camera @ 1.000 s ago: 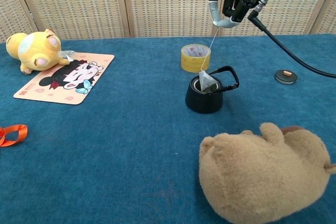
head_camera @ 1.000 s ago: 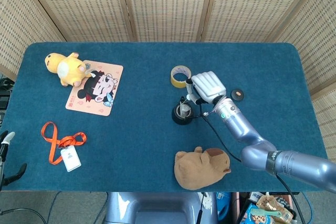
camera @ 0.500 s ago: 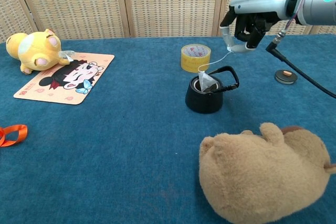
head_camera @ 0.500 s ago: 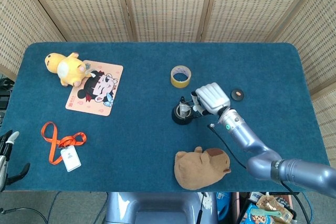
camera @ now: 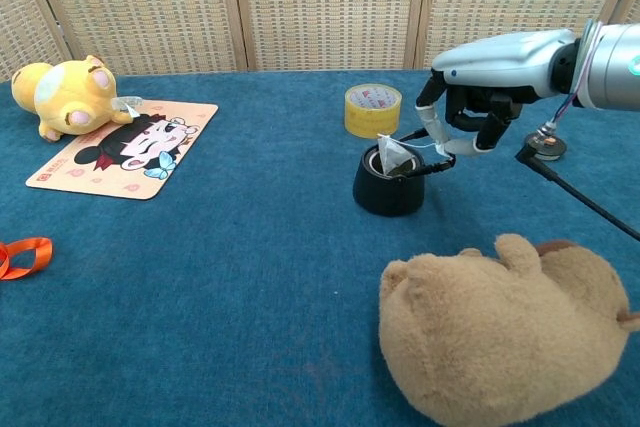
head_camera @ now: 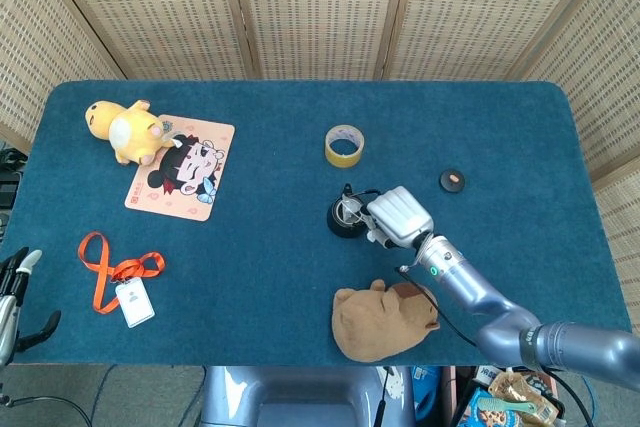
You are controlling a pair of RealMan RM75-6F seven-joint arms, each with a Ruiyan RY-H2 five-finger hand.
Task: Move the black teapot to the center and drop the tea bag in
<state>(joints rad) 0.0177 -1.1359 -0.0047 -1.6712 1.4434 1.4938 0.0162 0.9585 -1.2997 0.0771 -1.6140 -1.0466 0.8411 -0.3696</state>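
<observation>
1. The teapot (camera: 388,187) stands upright near the middle of the blue worktop (camera: 230,277), its handle (camera: 432,152) pointing toward the right hand.
2. The tea bag (camera: 392,156) sits in the teapot's open mouth, its top corner poking above the rim.
3. A thin string (camera: 422,142) runs from the bag to the right hand (camera: 472,115), which hovers just beside the handle with its fingers (camera: 430,125) curled down, pinching the string's end.
4. The left hand (head_camera: 14,292) shows only at the lower left edge of the head view; its fingers are open.
5. A roll of tape (camera: 372,109) lies just behind the teapot.
6. A brown plush (camera: 505,332) lies in front of the teapot.
7. A yellow plush (camera: 62,93) and a cartoon mat (camera: 125,147) are at the far left, with an orange lanyard (head_camera: 118,272) nearer the front.
8. A small black disc (head_camera: 452,180) lies to the right.
</observation>
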